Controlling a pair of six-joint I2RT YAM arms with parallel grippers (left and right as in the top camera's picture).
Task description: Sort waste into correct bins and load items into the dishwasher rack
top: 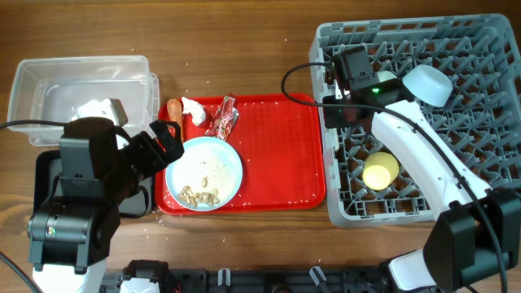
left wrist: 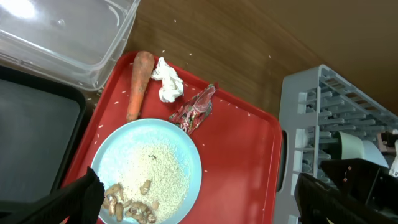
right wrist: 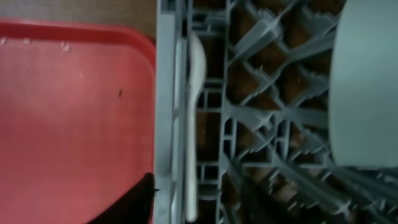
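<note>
Pale-blue plate (left wrist: 121, 155) — rice crumbs (left wrist: 165, 165), brown bits (left wrist: 130, 202) — on red tray (left wrist: 242, 162), left hand (left wrist: 199, 186) released, right hand (top: 340, 110) unclear

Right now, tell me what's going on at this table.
Two robot arms are clearing up after a meal. The left gripper is open at the edge of the plate, which sits on the red tray with leftover rice on it. A carrot, tissue and wrapper lie on that tray, not yet binned. The right gripper hovers over the left edge of the rack, where the spoon lies. A yellow cup and a bowl are already inside.
</note>
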